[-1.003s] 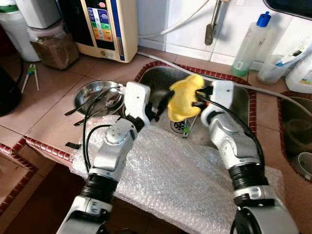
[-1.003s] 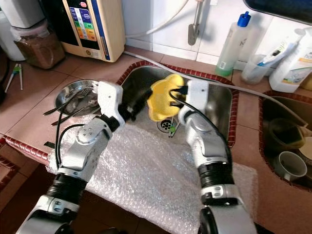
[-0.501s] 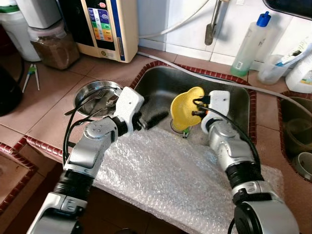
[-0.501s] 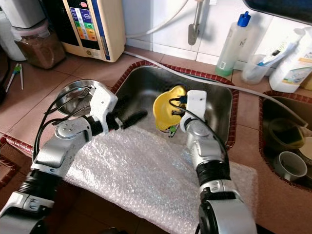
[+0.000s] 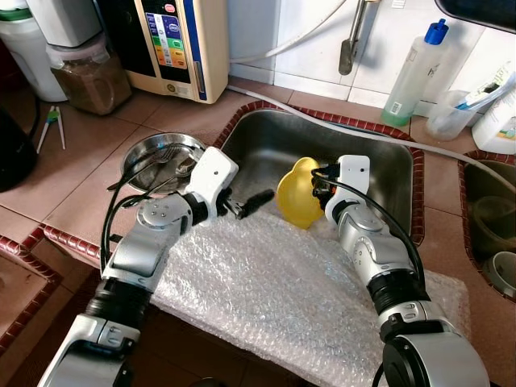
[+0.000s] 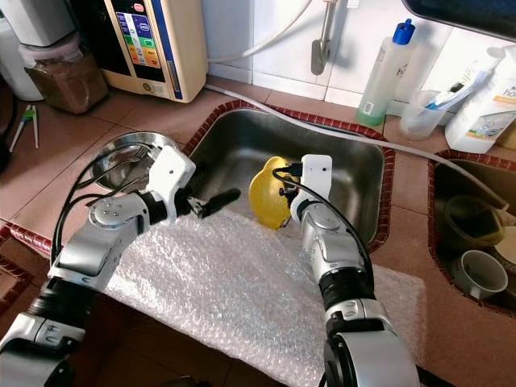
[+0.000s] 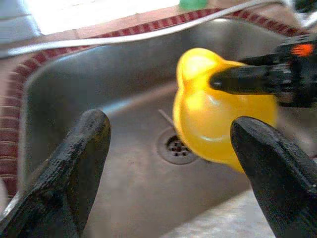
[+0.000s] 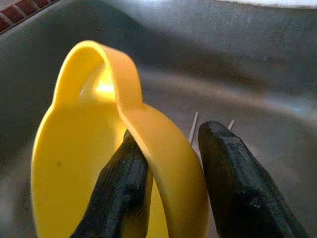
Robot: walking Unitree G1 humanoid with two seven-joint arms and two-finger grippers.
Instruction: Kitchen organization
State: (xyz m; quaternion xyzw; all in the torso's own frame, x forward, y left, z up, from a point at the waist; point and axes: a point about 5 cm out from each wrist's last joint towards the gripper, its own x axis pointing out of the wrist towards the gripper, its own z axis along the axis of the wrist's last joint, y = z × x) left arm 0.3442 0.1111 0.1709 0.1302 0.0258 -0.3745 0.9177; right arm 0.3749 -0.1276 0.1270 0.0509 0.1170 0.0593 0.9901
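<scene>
Your right gripper (image 8: 168, 168) has its two black fingers (image 8: 116, 193) pinched on the rim of the yellow plastic scoop-shaped cup (image 5: 299, 193), one finger inside the bowl and the other outside its wall. The cup hangs tilted over the stainless steel sink basin (image 5: 379, 153), near the front edge, above the round drain (image 7: 177, 146). Your left gripper (image 5: 256, 200) is spread wide and grips nothing; it points at the cup from the robot's left, apart from it, just over the sheet of clear bubble wrap (image 5: 274, 294) draped over the front of the counter. On the tiled counter to the left of the sink you have a round steel dish (image 5: 149, 153).
</scene>
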